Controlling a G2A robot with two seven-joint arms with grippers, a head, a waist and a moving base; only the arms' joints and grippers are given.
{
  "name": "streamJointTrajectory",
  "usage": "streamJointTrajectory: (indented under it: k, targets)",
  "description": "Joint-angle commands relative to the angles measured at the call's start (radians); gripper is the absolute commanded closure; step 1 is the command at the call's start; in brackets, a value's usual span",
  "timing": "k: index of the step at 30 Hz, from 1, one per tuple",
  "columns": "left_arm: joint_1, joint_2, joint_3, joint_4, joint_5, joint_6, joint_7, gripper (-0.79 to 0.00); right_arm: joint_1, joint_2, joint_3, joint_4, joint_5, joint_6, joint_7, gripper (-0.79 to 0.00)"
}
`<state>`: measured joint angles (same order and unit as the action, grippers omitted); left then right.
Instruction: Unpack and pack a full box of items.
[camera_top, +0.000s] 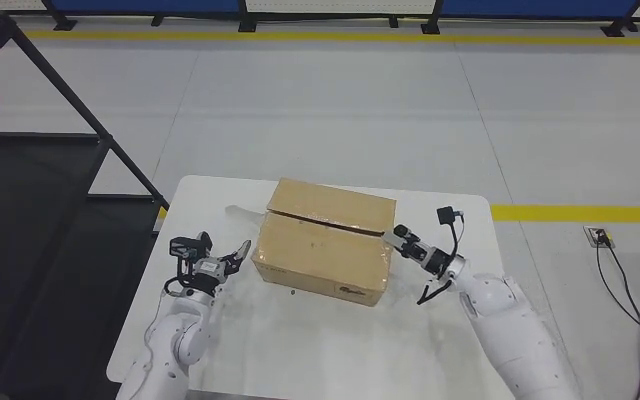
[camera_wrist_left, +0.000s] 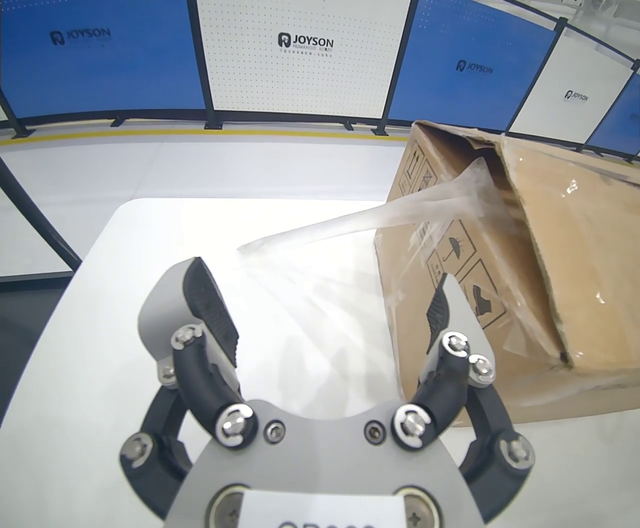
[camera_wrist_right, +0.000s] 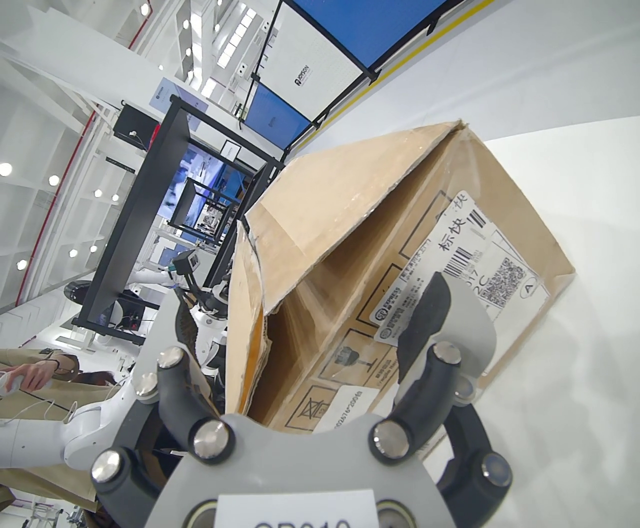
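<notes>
Presently looking down on a brown cardboard box lying at the centre of the white worktop, long side running from 9 to 3 o'clock. Seeing its top flaps folded down yet unsealed, with a dark slit running between them along the length. Holding the left hand at the box's 9 o'clock, just beside the end wall, released, fingers spread wide and grasping nothing. Noticing a strip of clear tape trailing off the upper edge of that same end, stretching out toward 10 o'clock over the worktop, just ahead of the left hand. Holding the right hand at the box's 3 o'clock, up by the top edge, likewise released — one finger lying in front of the labelled end wall, the edge of a slightly gaping flap standing between the spread fingers. Not managing to tell of any contact with the cardboard.
</notes>
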<state>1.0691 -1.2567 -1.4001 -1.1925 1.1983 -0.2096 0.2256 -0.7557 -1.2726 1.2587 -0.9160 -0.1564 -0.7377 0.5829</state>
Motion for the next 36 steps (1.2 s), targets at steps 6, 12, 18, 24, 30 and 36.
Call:
streamJointTrajectory:
  k: [6, 12, 18, 24, 30, 36]
  targets:
    - [-0.031, 0.000, 0.000, 0.046, 0.005, -0.010, -0.002, -0.785, -0.037, 0.005, -0.009, -0.060, -0.013, -0.004, -0.005, -0.785]
    - [-0.059, -0.002, 0.009, 0.086, -0.003, -0.031, -0.011, -0.785, -0.069, 0.014, 0.000, -0.104, -0.029, -0.007, -0.011, -0.785]
    - [-0.068, -0.004, 0.026, 0.101, 0.008, -0.046, -0.003, -0.785, -0.115, 0.031, 0.050, -0.148, -0.067, 0.008, -0.065, -0.785]
    - [-0.052, 0.000, 0.028, 0.088, 0.025, -0.074, 0.004, -0.785, -0.178, 0.052, 0.115, -0.207, -0.059, -0.007, -0.084, -0.785]
    - [-0.024, 0.006, 0.021, 0.047, 0.042, -0.102, 0.000, -0.785, -0.224, 0.067, 0.146, -0.264, -0.115, -0.033, -0.091, -0.785]
    - [0.019, 0.013, 0.009, -0.007, 0.051, -0.125, -0.005, -0.785, -0.252, 0.079, 0.163, -0.302, -0.135, -0.069, -0.083, -0.785]
